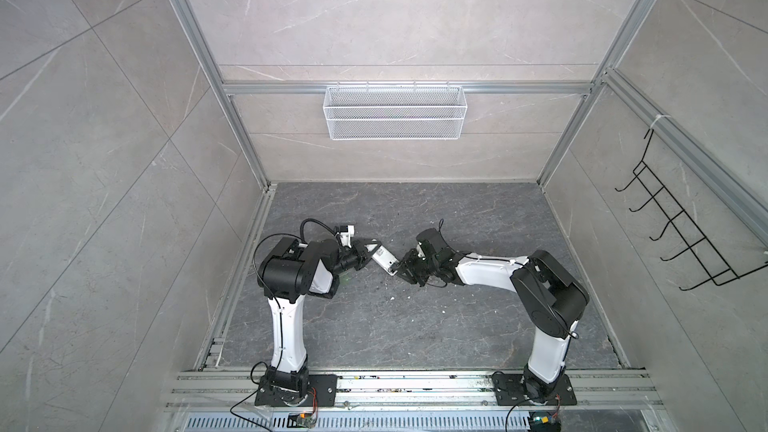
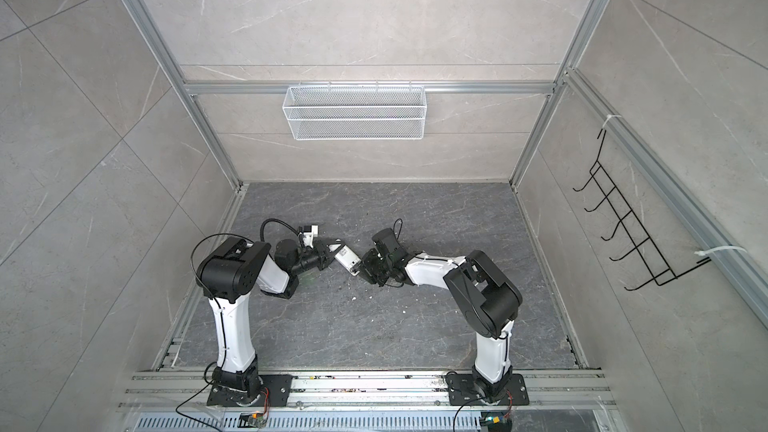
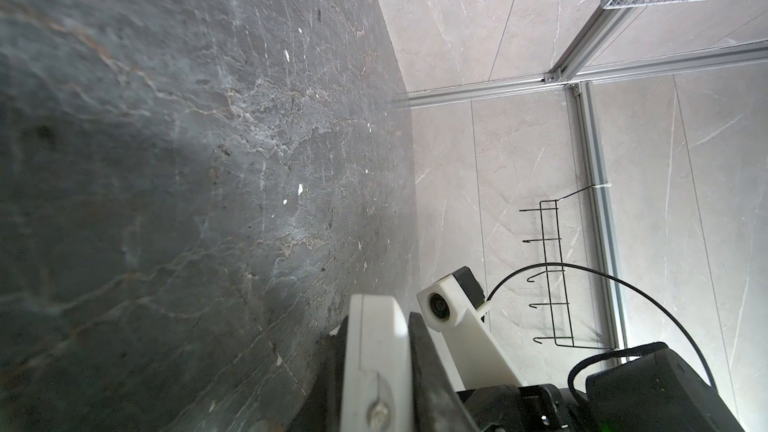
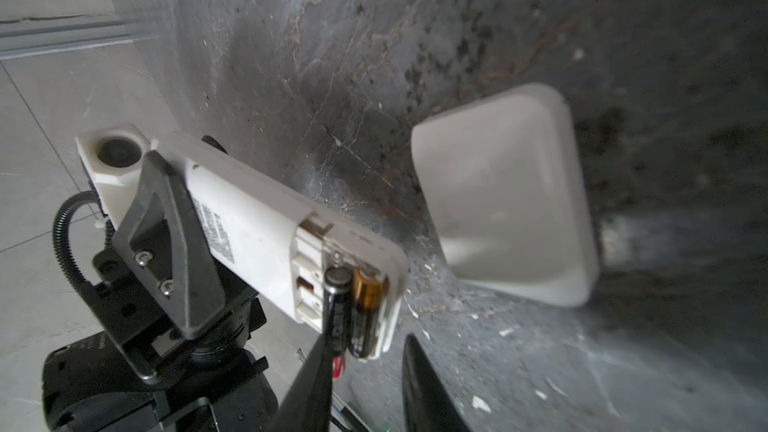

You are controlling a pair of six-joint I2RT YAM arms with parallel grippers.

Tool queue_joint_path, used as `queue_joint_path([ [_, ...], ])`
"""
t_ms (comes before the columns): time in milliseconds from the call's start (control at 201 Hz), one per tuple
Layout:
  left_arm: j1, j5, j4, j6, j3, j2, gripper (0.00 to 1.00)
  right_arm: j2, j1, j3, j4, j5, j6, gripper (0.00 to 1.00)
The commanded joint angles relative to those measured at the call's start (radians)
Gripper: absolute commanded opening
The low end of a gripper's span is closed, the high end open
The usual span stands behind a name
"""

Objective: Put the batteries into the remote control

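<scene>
Dark marbled tabletop [image 1: 374, 326], enclosed by grey-tiled walls [image 1: 104, 160]. At centre, the left gripper [image 1: 371, 252] is clamped on one end of the remote control [image 4: 249, 218], whose labelled back and uncovered compartment face the right wrist camera. The right gripper [image 4: 369, 340] meets the remote's free end with its jaws narrowly parted, one finger at the end of the darker cell. Both batteries [image 4: 366, 305] lie side by side in the compartment. A white cover piece [image 4: 503, 197] rests on the tabletop just beyond.

The batteries [image 4: 365, 309] lie side by side in the remote control [image 1: 383, 263], left gripper [image 1: 371, 252] at its ten o'clock, right gripper [image 1: 400, 271] at four.
</scene>
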Motion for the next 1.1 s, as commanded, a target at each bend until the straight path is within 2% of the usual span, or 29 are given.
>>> queue_joint_path([
  [0,0.0,0.037,0.066,-0.016,0.021,-0.016,0.09,-0.079,-0.002,0.058,-0.152,0.057,-0.14,0.35],
  [224,0.0,0.043,0.065,-0.032,0.024,-0.017,0.09,-0.132,-0.002,0.11,-0.271,0.102,-0.335,0.48],
  [319,0.0,0.047,0.066,-0.039,0.028,-0.012,0.09,-0.106,-0.002,0.13,-0.276,0.079,-0.385,0.49],
  [468,0.0,0.047,0.066,-0.036,0.029,-0.012,0.09,-0.036,0.001,0.144,-0.223,-0.003,-0.354,0.48],
  [1091,0.0,0.047,0.067,-0.036,0.028,-0.012,0.09,-0.016,0.0,0.131,-0.226,0.013,-0.352,0.48],
])
